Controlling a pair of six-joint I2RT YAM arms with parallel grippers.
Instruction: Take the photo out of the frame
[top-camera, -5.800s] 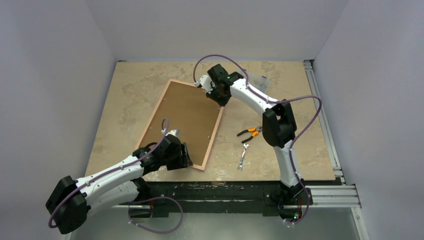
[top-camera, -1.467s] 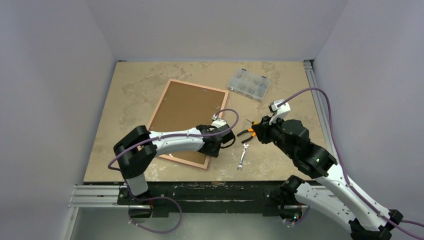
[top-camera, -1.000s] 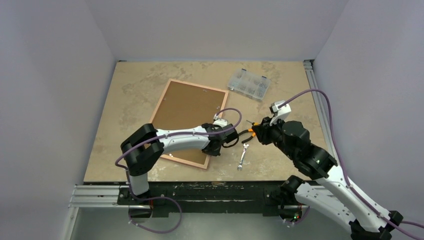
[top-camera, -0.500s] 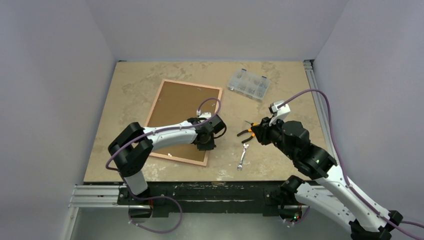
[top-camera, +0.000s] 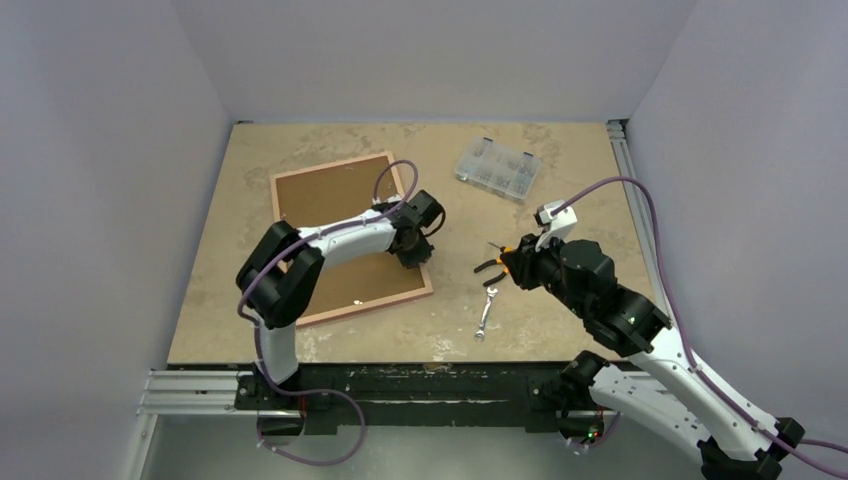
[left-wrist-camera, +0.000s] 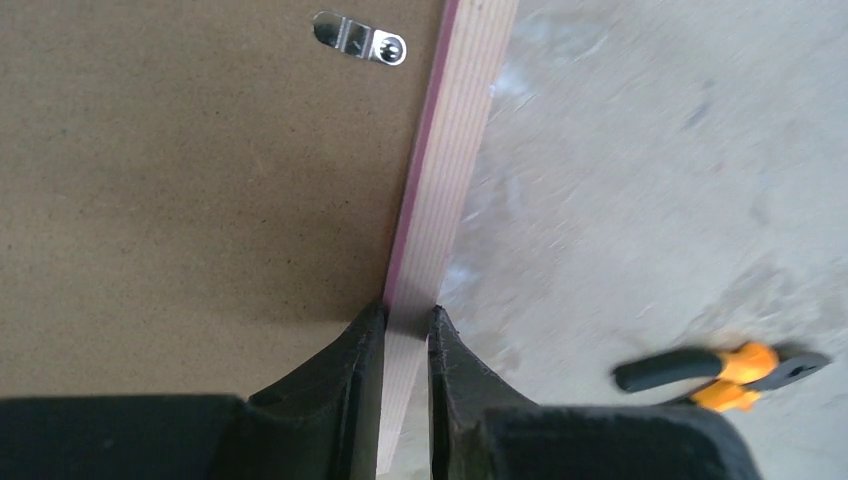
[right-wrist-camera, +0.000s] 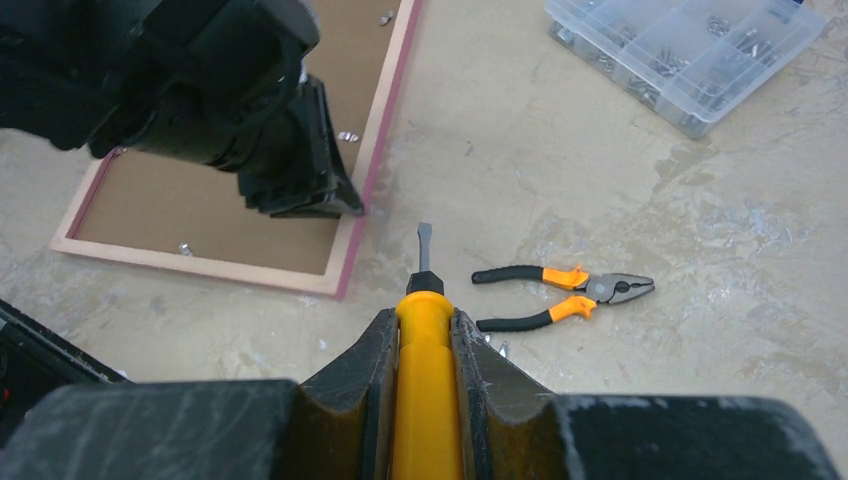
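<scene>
Left end effector (left-wrist-camera: 405, 325) is pinching the frame (left-wrist-camera: 455, 150) rail; right end effector (right-wrist-camera: 420, 325) (clamping screwdriver (right-wrist-camera: 424, 380)) is pointing leftward at it.

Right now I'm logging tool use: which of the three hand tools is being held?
The yellow-handled screwdriver, clamped in the right gripper. The orange-and-black pliers and the silver wrench lie loose on the table.

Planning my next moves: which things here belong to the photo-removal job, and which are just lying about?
In the job: frame, backing board with its metal clips, left pincer clamped on the frame rail, screwdriver in the right pincer.
Lying about: pliers, wrench, clear parts box.
</scene>
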